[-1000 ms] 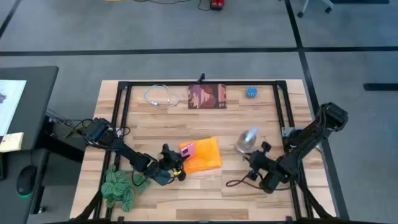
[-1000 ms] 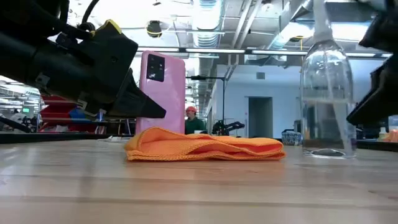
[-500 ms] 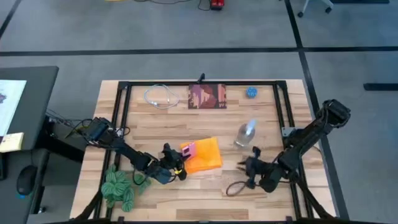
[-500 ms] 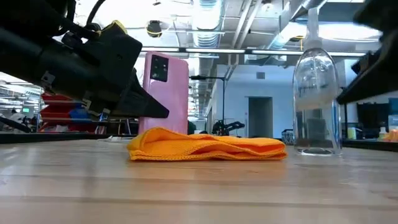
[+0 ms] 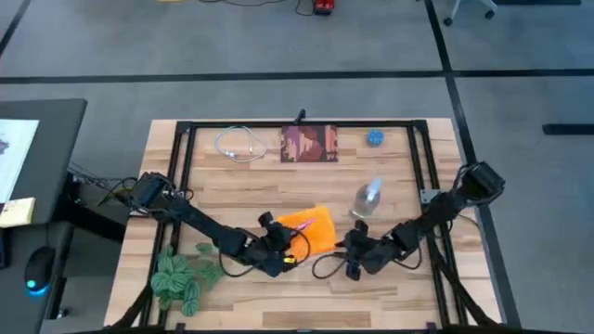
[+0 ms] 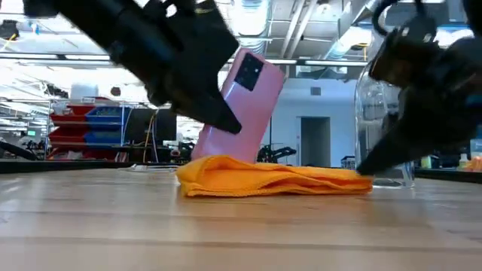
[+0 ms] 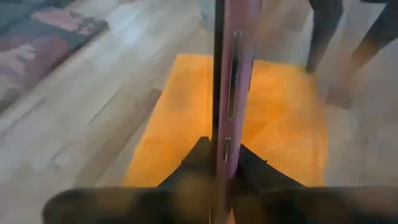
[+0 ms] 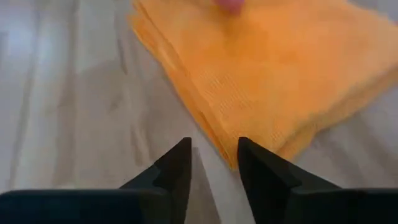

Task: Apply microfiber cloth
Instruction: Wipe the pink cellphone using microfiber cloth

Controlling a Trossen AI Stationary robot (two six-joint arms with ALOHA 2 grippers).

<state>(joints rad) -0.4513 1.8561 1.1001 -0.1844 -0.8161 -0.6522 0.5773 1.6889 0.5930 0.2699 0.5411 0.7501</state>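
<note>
Wood table [image 5: 232,195]: only wrist view shows right end effector [image 8: 213,163] open beside microfiber cloth [image 8: 267,74].

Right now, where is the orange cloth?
The folded bright orange microfiber cloth lies mid-table in the high view, between both grippers, under the tilted pink phone.

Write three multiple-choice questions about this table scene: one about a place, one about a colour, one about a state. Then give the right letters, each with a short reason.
1. Where is the folded cloth?
A. on the green rope
B. between the two grippers
C. on the printed square

2. What colour is the phone's back?
A. pink
B. blue
C. white

3. How is the phone held?
A. flat on the wood
B. inside the bottle
C. edge-on, tilted over the cloth

Answers:
1 B: the microfiber cloth lies between the left gripper and the right gripper.
2 A: the phone shows a pink back.
3 C: the left fingers clamp the phone's lower edge, and it leans above the cloth.
</note>
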